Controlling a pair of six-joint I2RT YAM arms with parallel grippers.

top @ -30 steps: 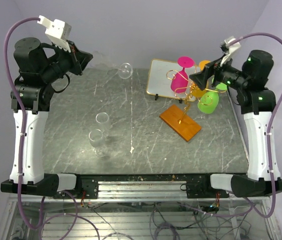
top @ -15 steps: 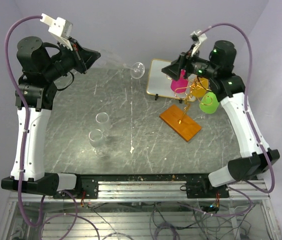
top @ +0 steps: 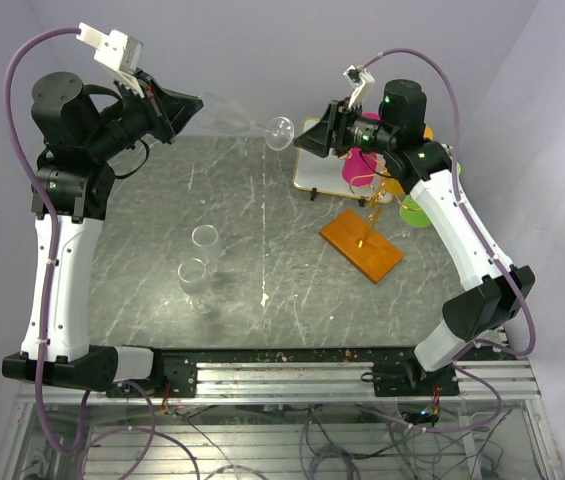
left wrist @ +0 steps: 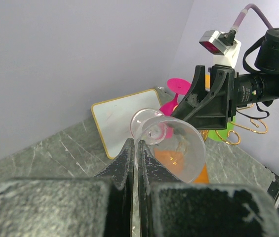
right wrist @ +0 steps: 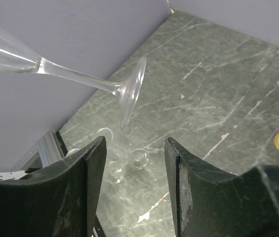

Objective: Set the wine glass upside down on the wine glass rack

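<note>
My left gripper [top: 194, 103] is shut on the bowl rim of a clear wine glass [top: 262, 127] and holds it sideways in the air, foot pointing right. The left wrist view shows my left gripper [left wrist: 137, 145] pinching the rim of that glass [left wrist: 174, 148]. My right gripper [top: 304, 140] is open, just right of the foot and apart from it. In the right wrist view my right gripper [right wrist: 134, 143] is empty, with the glass's foot [right wrist: 132, 89] just beyond it. The wine glass rack [top: 380, 190] stands on its orange base [top: 362, 245], behind the right arm.
Pink [top: 360, 160], green [top: 417, 212] and orange [top: 409, 130] glasses hang on the rack. A gold-framed panel [top: 320, 170] stands left of it. Two clear glasses [top: 204, 240] [top: 194, 280] stand upright at the table's middle left, and show in the right wrist view [right wrist: 112, 143].
My right arm swung left from the rack to face the glass's foot. My left arm moved the clear glass only slightly to the right, toward the right gripper.
</note>
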